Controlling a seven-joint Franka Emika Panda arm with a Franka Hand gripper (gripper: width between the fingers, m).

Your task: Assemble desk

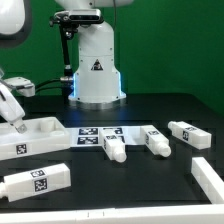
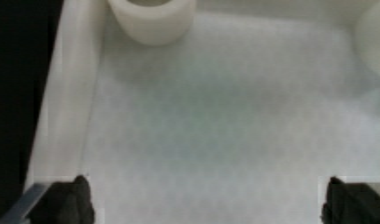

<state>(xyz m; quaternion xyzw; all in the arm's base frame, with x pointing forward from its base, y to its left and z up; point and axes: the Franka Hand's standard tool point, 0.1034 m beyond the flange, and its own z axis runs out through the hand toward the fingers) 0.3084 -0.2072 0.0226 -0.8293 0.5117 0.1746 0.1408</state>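
Note:
The desk top point(image 1: 42, 133) lies flat at the exterior view's left, a tag on its front edge. My gripper point(image 1: 15, 124) hangs over its left end. In the wrist view the top's white surface point(image 2: 205, 110) fills the picture, with a round corner socket point(image 2: 151, 20) ahead. The gripper point(image 2: 210, 203) is open, its dark fingertips point(image 2: 66, 200) far apart with nothing gripped between them. Three legs point(image 1: 112, 148) point(image 1: 157, 140) point(image 1: 187, 133) lie in a row to the right of the top. Another leg point(image 1: 38, 180) lies near the front left.
The marker board point(image 1: 100, 134) lies flat between the desk top and the row of legs. The robot's white base point(image 1: 96, 65) stands at the back centre. A white piece point(image 1: 210, 177) sits at the right edge of the exterior view.

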